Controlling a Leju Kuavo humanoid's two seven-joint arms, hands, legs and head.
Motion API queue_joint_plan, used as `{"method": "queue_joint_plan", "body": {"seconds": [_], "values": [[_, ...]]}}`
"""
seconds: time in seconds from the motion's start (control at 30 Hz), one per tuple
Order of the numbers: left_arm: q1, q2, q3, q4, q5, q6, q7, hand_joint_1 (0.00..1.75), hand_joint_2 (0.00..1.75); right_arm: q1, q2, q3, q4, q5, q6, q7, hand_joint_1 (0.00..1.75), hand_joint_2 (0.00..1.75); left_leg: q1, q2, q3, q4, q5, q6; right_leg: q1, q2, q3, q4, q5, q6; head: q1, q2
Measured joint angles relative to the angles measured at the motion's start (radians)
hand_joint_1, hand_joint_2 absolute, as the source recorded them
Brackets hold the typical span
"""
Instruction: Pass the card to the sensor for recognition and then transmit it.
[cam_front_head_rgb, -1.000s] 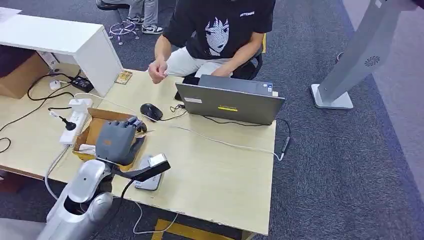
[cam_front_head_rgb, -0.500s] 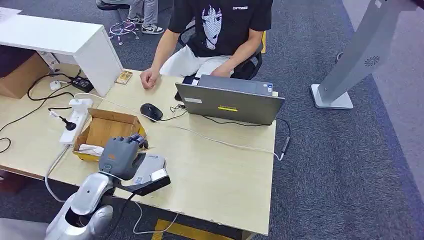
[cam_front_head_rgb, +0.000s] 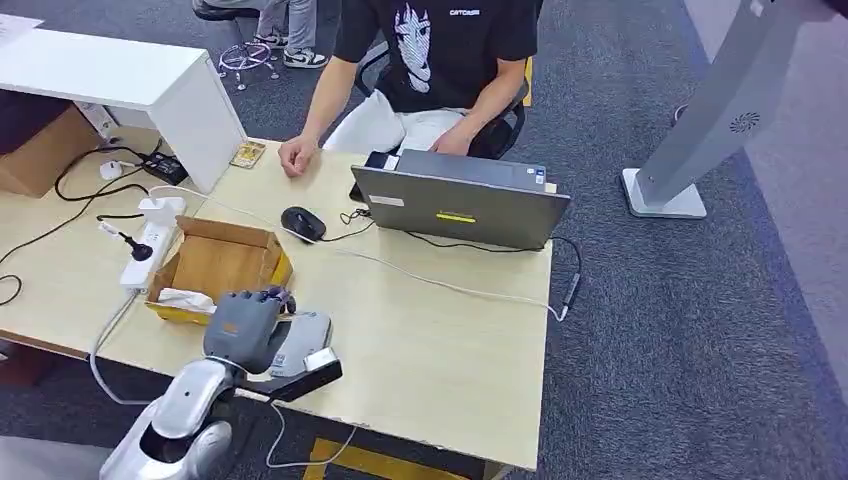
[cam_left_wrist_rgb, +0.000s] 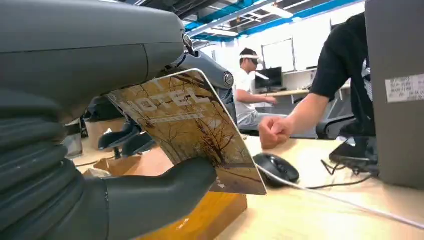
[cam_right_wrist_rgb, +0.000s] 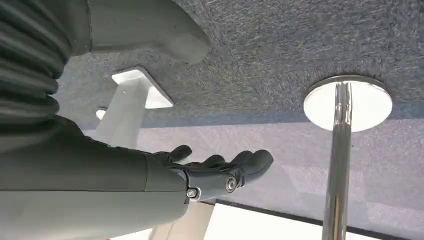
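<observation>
My left hand (cam_front_head_rgb: 243, 325) hovers low at the table's near edge, over a flat grey sensor (cam_front_head_rgb: 304, 334) that juts out to its right. In the left wrist view a brown card (cam_left_wrist_rgb: 192, 127) printed with "HOTEL" and bare trees is pinched between the thumb (cam_left_wrist_rgb: 160, 195) and the fingers, its free edge tilted down towards the tabletop. From the head view the hand covers the card. My right hand (cam_right_wrist_rgb: 220, 167) hangs over grey carpet with its fingers stretched out and nothing in them.
An open cardboard box (cam_front_head_rgb: 215, 262) sits just beyond my left hand, a power strip (cam_front_head_rgb: 150, 238) to its left. Farther back are a mouse (cam_front_head_rgb: 302, 222), a laptop (cam_front_head_rgb: 460, 205) and a seated person whose hand (cam_front_head_rgb: 297, 155) rests on the table. A white kiosk stand (cam_front_head_rgb: 700, 120) is far right.
My left hand has come down lower at the near edge, over the sensor. The person's raised hand has come down onto the table.
</observation>
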Motion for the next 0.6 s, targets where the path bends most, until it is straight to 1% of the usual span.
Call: {"method": "queue_joint_plan", "body": {"seconds": [0.33, 0.6], "values": [[0.006, -0.01, 0.0, 0.03, -0.015, 0.0, 0.011, 1.75, 1.75, 0.0, 0.0, 0.001, -0.003, 0.0, 0.0, 0.005, 0.0, 1.75, 0.0, 0.0, 0.0, 0.0, 0.0, 0.0, 0.0, 0.0, 0.0, 0.0, 0.0, 0.0, 0.0, 0.0], [0.018, -0.032, 0.0, 0.071, -0.039, 0.019, 0.02, 1.75, 1.75, 0.0, 0.0, 0.004, -0.012, -0.002, 0.0, 0.009, 0.0, 1.75, 0.0, 0.0, 0.0, 0.0, 0.0, 0.0, 0.0, 0.0, 0.0, 0.0, 0.0, 0.0, 0.0, 0.0]]}}
